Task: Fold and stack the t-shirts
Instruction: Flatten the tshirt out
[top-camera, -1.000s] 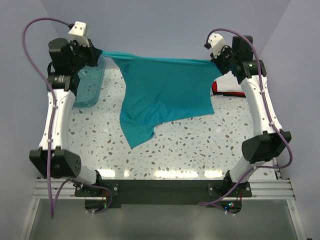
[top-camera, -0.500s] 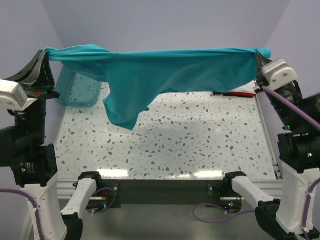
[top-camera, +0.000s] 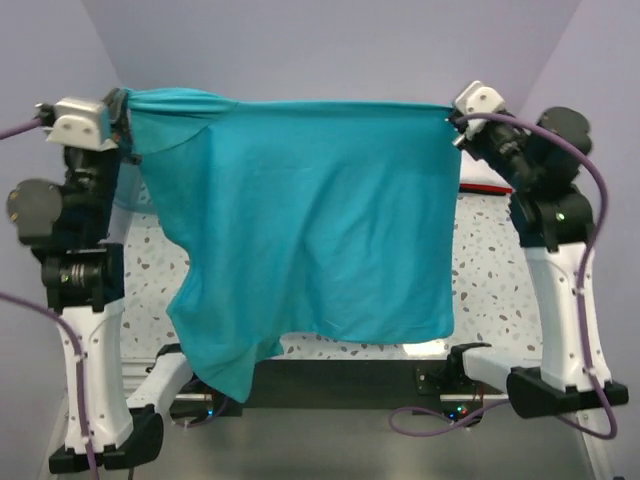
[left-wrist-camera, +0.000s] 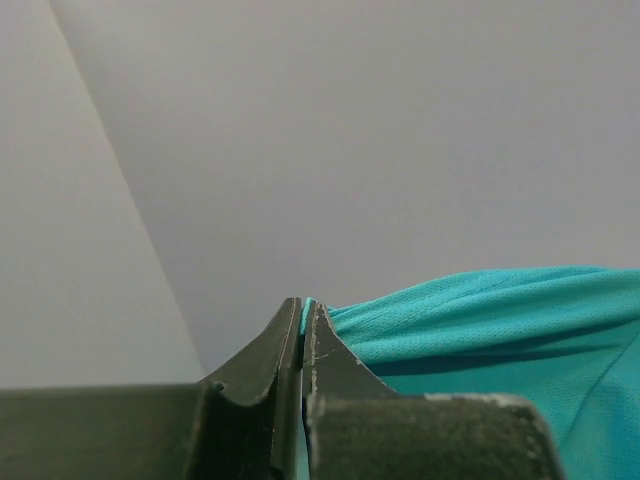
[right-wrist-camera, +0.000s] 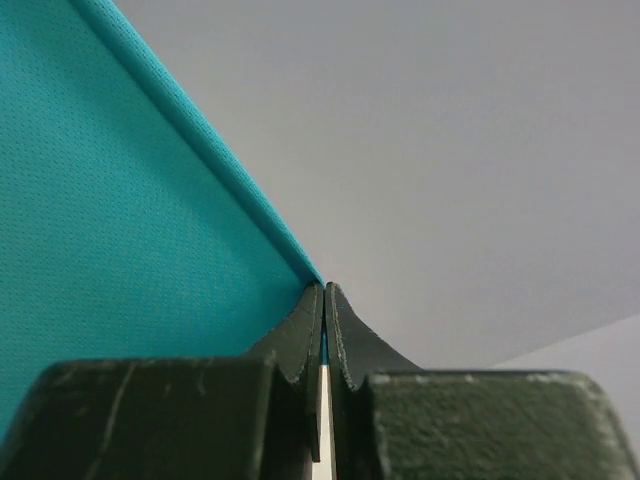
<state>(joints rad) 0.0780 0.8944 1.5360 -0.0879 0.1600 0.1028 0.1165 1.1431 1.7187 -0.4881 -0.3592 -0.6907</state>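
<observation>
Teal-blue t-shirt (top-camera: 320, 220), soft and probably light, hangs spread above the table (top-camera: 490, 270), top corners pinched by left gripper (top-camera: 125, 105) and right gripper (top-camera: 452, 120); corners and hems likely give the surest hold.

One teal t-shirt (top-camera: 320, 230); my left end effector (top-camera: 125, 98) and right end effector (top-camera: 451, 116) make two; one counter (top-camera: 492, 275); possibly a second shirt (top-camera: 487, 187), barely visible.

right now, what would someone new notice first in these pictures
A teal-blue t-shirt hangs spread like a curtain across the middle of the top view, hiding most of the speckled table. The left claw and right claw, both raised high, are each shut on a top corner of it.
</observation>
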